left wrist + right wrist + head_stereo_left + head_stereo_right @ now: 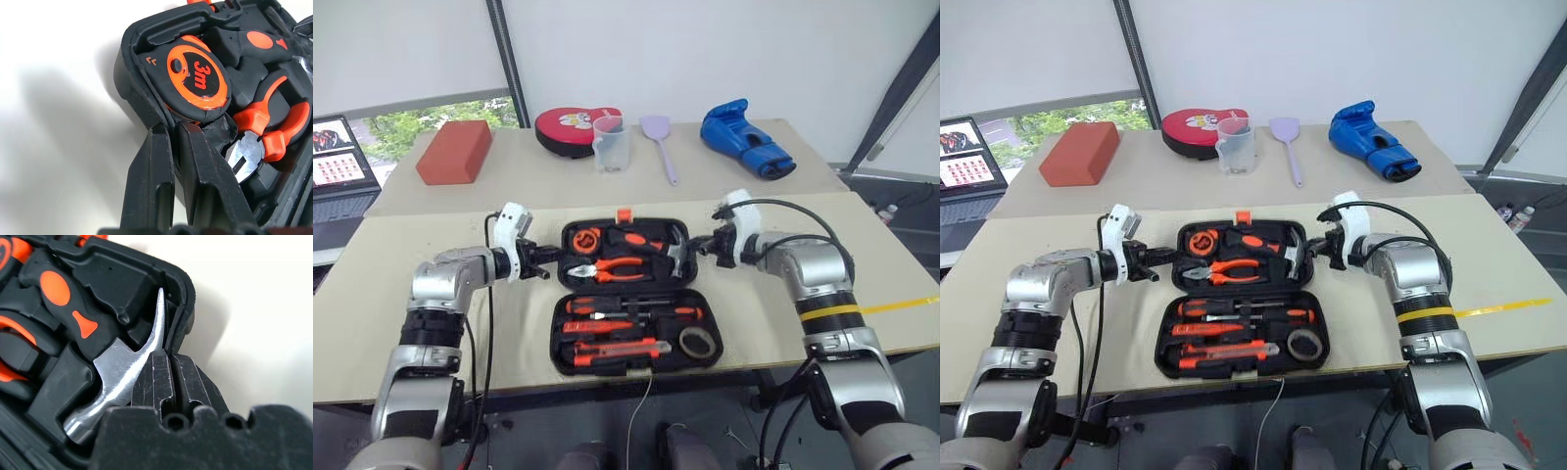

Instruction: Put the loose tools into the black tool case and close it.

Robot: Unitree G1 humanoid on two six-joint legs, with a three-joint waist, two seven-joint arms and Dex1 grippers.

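Your black tool case [628,299] lies open on the near table, straight ahead of you between the two arms, with its far half carrying the orange latch [624,214] on its outer edge and its near half lying closest to you. In the near half you can see the two black-and-orange screwdrivers [622,306] lying in the upper slots, the slim orange tester screwdriver [598,326] below them, the utility knife [622,349] along the near edge, and the grey tape ring [697,342] at the near right corner. The far half holds the tape measure [198,78], the pliers [612,270] and the hammer [120,374]. Your left gripper [176,147] sits at the left edge of that far half, its fingers drawn narrow and pinching the case's rim just beside the tape measure. Your right gripper [168,374] sits at the right edge of the same half, its fingers likewise pressed close together on the rim, right next to the hammer's claw. Both grippers point inward toward each other across the case. On the far table, well apart from the case, you have a red block [455,151], a red pad [573,130], a clear measuring cup [610,143], a lilac spatula [661,143] and a blue boxing glove [745,138]; a laptop [337,166] stands off to your left.
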